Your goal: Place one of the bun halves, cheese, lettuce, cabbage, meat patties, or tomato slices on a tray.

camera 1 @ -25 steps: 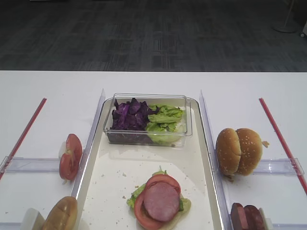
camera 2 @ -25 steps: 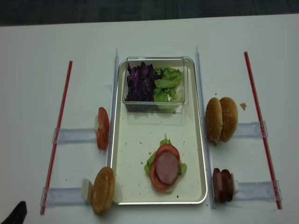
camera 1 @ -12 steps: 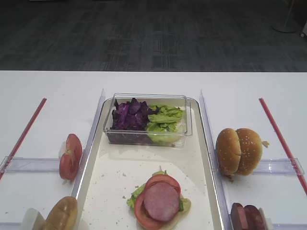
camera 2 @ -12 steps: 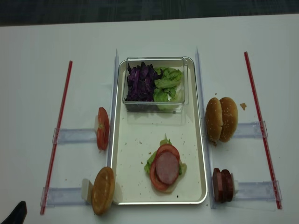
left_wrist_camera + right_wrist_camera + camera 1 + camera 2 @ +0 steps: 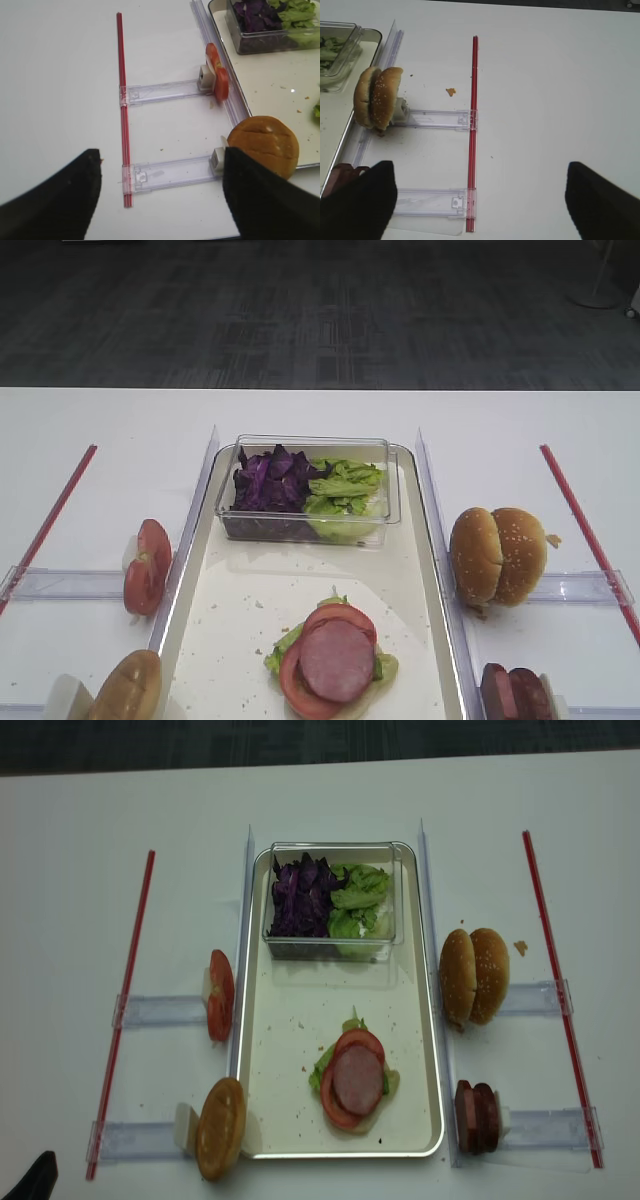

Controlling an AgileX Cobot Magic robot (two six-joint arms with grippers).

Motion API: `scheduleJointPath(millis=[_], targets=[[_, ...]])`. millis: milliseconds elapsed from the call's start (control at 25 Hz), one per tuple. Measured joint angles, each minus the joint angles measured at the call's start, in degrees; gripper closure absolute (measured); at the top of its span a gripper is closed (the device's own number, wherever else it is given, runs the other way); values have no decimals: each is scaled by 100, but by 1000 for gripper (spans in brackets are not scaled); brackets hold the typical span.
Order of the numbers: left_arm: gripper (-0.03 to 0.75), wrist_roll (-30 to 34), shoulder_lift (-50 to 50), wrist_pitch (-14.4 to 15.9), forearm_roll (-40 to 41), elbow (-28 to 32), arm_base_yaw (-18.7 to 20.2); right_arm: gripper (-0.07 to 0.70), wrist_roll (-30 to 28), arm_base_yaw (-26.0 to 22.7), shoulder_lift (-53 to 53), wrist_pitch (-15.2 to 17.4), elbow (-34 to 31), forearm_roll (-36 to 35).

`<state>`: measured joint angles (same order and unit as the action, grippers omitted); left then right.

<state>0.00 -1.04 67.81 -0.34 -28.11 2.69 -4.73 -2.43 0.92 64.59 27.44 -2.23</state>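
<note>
Right pincer (image 5: 480, 200) wide, holding nothing; left pincer (image 5: 160, 195) spread too, touching nothing

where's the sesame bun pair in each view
Exterior high: sesame bun pair right of the tray.
Realsense: right of the tray, mid-height.
Right wrist: upper left.
Left wrist: not in it.
Shared landmark: red strip to its right.
</note>
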Motion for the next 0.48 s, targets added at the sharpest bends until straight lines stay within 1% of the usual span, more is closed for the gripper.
scheduleJointPath(millis=[480], targets=[[244, 0, 0, 0, 0, 0, 0, -60, 0, 0, 0, 0, 0, 0]])
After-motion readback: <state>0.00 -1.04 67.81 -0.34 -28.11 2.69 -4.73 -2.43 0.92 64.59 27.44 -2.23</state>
